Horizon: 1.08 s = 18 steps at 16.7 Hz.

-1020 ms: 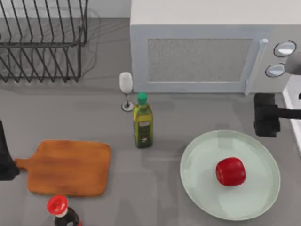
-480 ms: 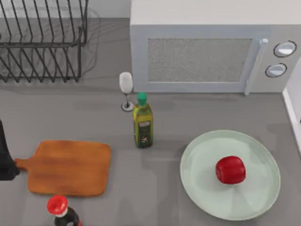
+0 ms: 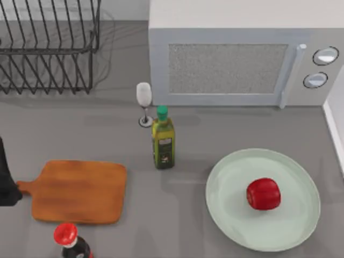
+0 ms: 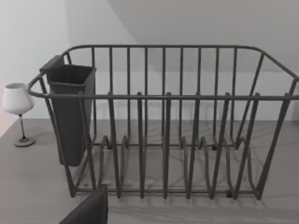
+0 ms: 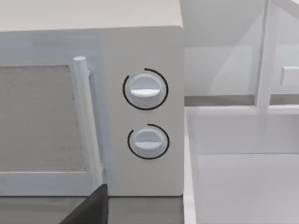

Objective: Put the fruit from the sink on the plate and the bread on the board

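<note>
On the plate [image 3: 301, 226], the fruit [image 3: 263, 194]

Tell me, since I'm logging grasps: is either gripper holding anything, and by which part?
Nothing held that I can see: the fruit lies free on the plate; the board is bare.

The right arm, a second ago hanging dark over the far right of the table beside the microwave [image 3: 244, 59], has pulled away out of the top view; that corner now lies bare.
</note>
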Available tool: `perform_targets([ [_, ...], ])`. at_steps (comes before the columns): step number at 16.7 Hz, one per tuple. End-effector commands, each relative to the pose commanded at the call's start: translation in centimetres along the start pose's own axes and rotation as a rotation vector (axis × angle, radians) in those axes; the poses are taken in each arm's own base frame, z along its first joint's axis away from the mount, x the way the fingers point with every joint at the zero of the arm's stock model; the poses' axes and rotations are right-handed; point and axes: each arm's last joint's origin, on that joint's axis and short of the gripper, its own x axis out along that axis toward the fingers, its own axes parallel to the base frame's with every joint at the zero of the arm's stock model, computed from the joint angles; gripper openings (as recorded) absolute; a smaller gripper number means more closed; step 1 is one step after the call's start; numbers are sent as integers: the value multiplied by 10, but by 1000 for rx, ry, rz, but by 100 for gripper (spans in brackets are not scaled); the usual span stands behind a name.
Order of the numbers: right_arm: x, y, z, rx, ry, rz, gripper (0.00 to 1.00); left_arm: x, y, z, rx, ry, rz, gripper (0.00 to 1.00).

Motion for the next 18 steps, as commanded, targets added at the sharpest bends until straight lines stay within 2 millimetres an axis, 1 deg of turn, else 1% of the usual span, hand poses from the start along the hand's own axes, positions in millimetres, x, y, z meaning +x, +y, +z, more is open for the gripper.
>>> perform_targets([
  [3,-1,-5,-10,-40,-71,-39,100,0,0,0,0,0,0,100],
  [10,-1,-5,-11,-44,-76,-42,100,0,0,2,3,7,3,100],
  [12,-1,-5,-11,-44,-76,-42,100,0,2,12,16,44,15,100],
  [15,-1,-5,-11,-44,-76,-42,100,6,5,38,50,161,39,100],
  [17,-1,-5,-11,-44,-76,-42,100,17,8,57,77,288,51,100],
  [18,-1,-5,-11,-44,-76,-42,100,26,10,65,90,368,55,100],
])
